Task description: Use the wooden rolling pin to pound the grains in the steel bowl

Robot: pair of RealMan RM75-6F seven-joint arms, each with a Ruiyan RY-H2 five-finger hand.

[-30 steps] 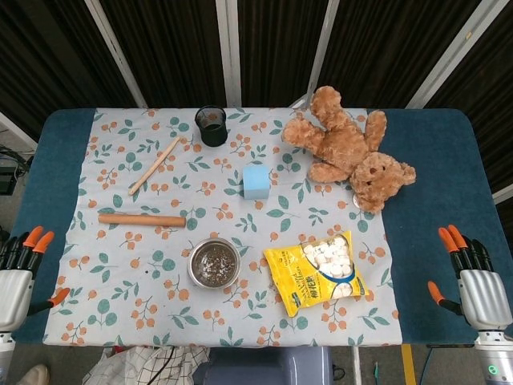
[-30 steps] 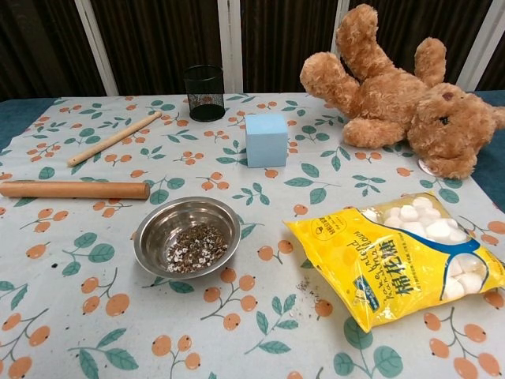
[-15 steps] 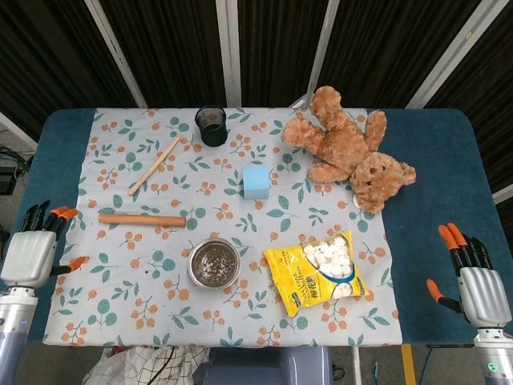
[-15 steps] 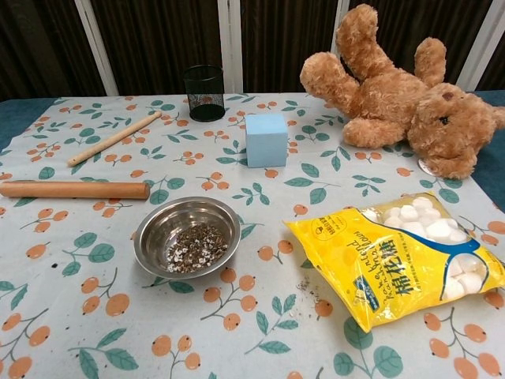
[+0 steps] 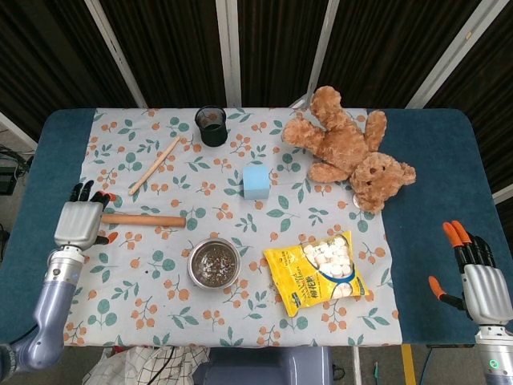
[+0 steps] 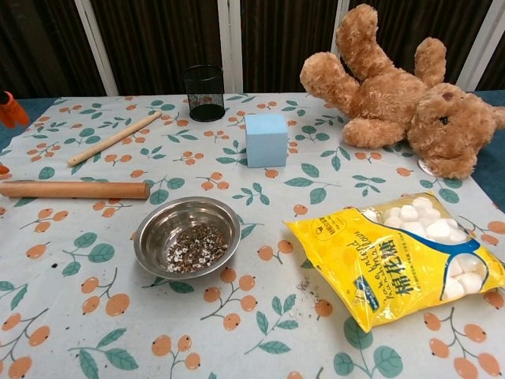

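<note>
The thick wooden rolling pin [image 5: 144, 220] [image 6: 75, 189] lies flat on the floral cloth, left of the steel bowl [image 5: 214, 263] [image 6: 187, 236], which holds dark and pale grains [image 6: 193, 246]. My left hand [image 5: 78, 224] hovers over the pin's left end with its fingers spread and holds nothing; only its orange fingertips [image 6: 11, 109] show at the left edge of the chest view. My right hand [image 5: 479, 282] is open beside the table's right front corner, far from the bowl.
A thinner wooden stick [image 5: 155, 165] lies behind the pin. A black mesh cup [image 5: 212, 125], a blue cube [image 5: 256, 181], a teddy bear [image 5: 350, 151] and a yellow bag of white sweets [image 5: 319, 270] share the cloth. The bag sits just right of the bowl.
My left hand has moved forward and rightward from the table's left front edge to the rolling pin's left end. The right hand has barely moved. The objects have not moved.
</note>
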